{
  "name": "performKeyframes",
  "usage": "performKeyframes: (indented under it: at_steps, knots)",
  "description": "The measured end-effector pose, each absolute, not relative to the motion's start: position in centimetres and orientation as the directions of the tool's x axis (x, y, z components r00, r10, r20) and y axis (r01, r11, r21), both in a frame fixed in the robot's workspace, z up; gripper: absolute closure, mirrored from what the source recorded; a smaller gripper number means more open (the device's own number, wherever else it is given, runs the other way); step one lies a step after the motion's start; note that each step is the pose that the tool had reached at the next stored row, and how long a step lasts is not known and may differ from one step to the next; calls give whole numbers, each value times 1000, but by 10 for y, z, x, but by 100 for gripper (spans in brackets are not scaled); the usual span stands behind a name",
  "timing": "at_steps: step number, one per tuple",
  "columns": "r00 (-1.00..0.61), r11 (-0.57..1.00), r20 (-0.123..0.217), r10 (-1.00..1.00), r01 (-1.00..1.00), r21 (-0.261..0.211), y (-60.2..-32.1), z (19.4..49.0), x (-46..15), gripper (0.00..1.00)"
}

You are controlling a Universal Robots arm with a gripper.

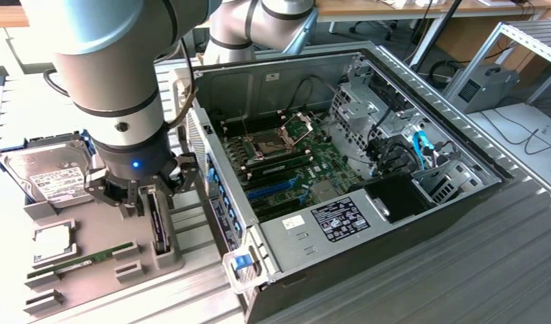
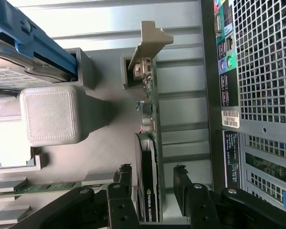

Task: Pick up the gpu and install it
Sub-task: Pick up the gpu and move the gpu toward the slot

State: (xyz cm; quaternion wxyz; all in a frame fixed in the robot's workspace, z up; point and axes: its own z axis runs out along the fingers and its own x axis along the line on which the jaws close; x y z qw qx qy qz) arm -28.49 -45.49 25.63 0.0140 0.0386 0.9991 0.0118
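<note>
Hand (image 1: 140, 192) released, its fingers (image 2: 124, 177) straddling the gpu (image 1: 157, 228), which stands on edge in a gray holder slot (image 1: 167, 260) beside the open PC case (image 1: 284, 233), so both faces look graspable.

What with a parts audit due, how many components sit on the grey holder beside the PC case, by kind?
Hard drive: 1
Square silver chip: 1
Green memory stick: 1
gpu: 1
Total: 4
</note>
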Motion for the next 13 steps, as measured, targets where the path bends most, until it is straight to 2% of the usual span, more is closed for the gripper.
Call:
performKeyframes:
  at_steps: [6,13]
  knots:
    - [-999,999,-29,45,46,-6,-447,255,-285,52]
    - [-999,999,-29,37,38,-7,-438,253,-286,52]
